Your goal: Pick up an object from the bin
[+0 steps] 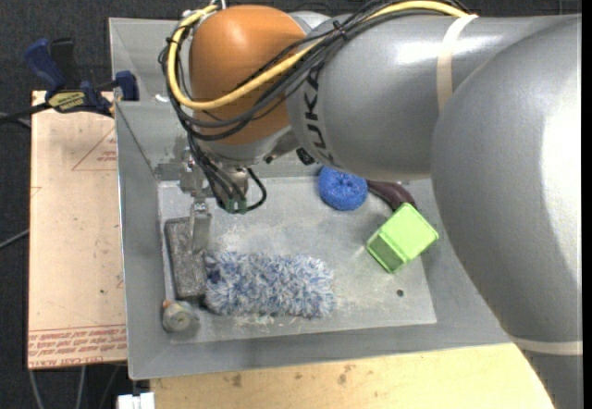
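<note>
My gripper (198,220) hangs below the orange dome at the left side of the bin, low over the floor. Its tip is right above the upper end of a flat grey oblong piece (185,266) that lies lengthwise along the left wall; whether they touch is unclear. A shaggy blue-and-white mop head (270,285) lies just right of that piece, along the bin's front. A small round grey knob (178,316) sits at the front left corner.
A blue scrubby ball (341,189) lies mid-bin beside the arm. A bright green block (402,239) sits to its right, with a dark purple thing (392,192) partly hidden under the arm. The big arm covers the bin's right and back.
</note>
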{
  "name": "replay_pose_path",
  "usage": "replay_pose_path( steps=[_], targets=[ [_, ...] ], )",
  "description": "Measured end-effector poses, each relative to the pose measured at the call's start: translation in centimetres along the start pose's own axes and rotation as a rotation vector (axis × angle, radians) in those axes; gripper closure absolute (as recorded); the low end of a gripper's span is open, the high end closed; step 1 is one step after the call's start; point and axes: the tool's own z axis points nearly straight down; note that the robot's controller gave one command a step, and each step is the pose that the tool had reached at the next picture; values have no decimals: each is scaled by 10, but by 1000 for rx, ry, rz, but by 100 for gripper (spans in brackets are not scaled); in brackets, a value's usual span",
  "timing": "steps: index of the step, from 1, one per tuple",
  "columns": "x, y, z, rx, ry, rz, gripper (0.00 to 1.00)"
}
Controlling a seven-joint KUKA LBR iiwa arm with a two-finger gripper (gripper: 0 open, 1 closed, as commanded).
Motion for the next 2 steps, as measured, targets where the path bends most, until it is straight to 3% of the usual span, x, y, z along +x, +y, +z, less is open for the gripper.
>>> replay_pose_path(
  steps=[1,2],
  targets=[
    [-2,-1,-5,-2,-8,5,0],
    [32,-44,22,-3,-13,-198,0]
  ],
)
